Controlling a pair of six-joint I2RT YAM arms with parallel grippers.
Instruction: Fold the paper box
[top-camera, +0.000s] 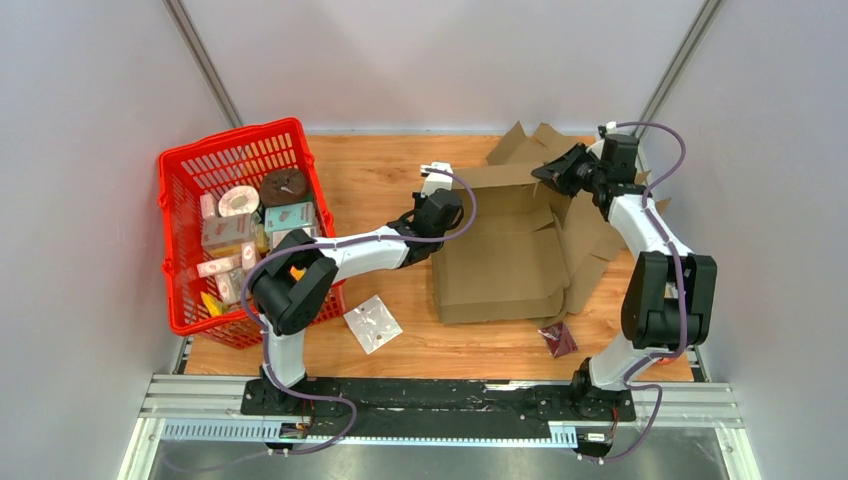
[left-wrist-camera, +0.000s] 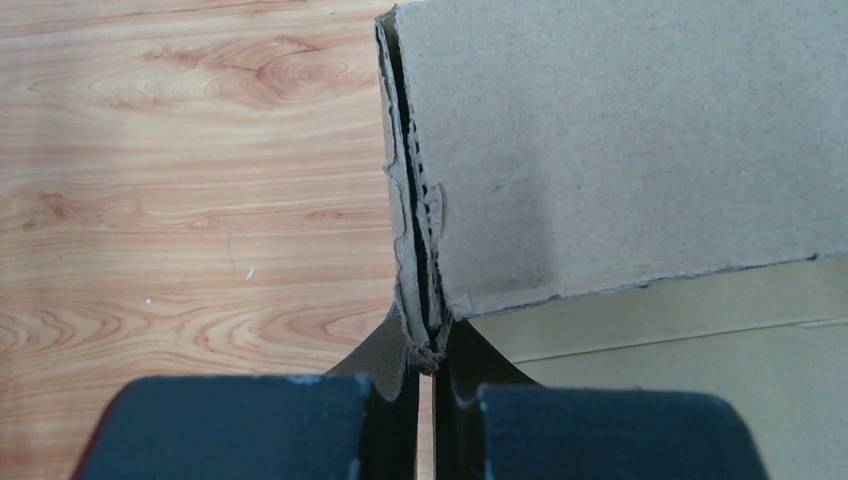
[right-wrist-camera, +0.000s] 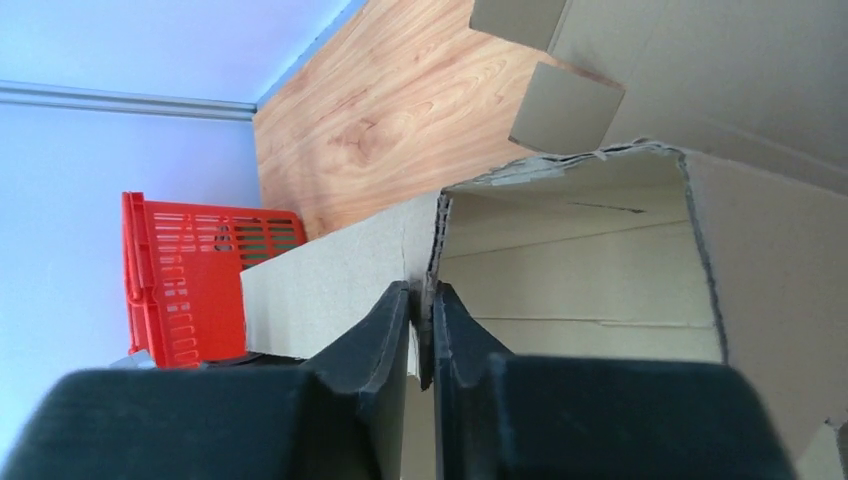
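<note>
A brown cardboard box (top-camera: 505, 255) lies partly unfolded in the middle of the wooden table, flaps spread to the right. My left gripper (top-camera: 437, 212) is shut on the box's left wall; in the left wrist view the torn doubled edge (left-wrist-camera: 418, 250) runs down into the gripper (left-wrist-camera: 428, 362). My right gripper (top-camera: 555, 172) is shut on the far wall near the back right corner; in the right wrist view its jaws (right-wrist-camera: 424, 300) pinch the wall edge (right-wrist-camera: 435, 240), with the box's inside (right-wrist-camera: 580, 270) to the right.
A red basket (top-camera: 190, 215) full of small packages stands at the left, also in the right wrist view (right-wrist-camera: 190, 270). A clear plastic packet (top-camera: 372, 322) and a dark red packet (top-camera: 559, 339) lie near the front. More cardboard flaps (top-camera: 525, 142) lie at the back.
</note>
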